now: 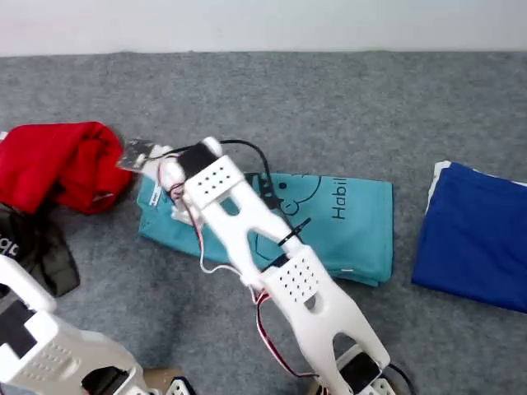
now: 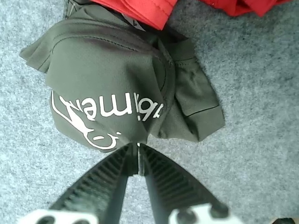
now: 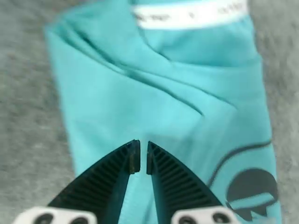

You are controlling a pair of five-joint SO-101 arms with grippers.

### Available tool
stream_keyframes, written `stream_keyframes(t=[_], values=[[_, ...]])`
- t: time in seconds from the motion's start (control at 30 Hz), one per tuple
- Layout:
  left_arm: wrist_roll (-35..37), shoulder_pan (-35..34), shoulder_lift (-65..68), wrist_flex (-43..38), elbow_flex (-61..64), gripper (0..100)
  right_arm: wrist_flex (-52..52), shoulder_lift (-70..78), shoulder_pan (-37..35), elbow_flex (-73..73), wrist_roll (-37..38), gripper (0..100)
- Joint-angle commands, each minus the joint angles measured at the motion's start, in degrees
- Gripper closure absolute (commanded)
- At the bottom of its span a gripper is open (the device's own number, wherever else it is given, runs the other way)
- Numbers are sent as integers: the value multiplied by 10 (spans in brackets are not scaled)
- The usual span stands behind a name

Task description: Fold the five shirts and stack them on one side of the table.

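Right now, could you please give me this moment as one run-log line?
left gripper: shut, at olive shirt edge | right gripper: shut, over teal shirt | blue shirt: folded | red shirt: crumpled

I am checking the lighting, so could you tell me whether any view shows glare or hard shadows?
High view: even light, no glare on the teal shirt. Left wrist view: faint shadow beside the dark shirt. Right wrist view: soft shading in folds.

Likely a robotics lab: grey felt-covered table [image 1: 370, 107], bare white wall [image 1: 263, 25], white robot arms [image 1: 272, 247].
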Motion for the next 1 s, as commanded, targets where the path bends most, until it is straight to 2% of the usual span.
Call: stream_keyframes(t=[0.0, 0.23, 0.4, 0.6, 0.7, 0.97], values=[[-4, 0, -4, -6, -2, 984, 0, -30, -8, -27, -1, 958], [-4, -1, -4, -6, -2, 984, 7, 31, 65, -27, -1, 959], [-5, -2, -8, -6, -4, 984, 68, -8, 71, -55, -4, 958], [-4, -4, -11, -3, -7, 984, 73, -89, 87, -17, -11, 958], [-4, -13, -41, -3, -6, 984, 73, -154, 109, 60, -43, 958], [-3, -40, -124, -2, -2, 984, 72, -385, 224, 405, -108, 955]])
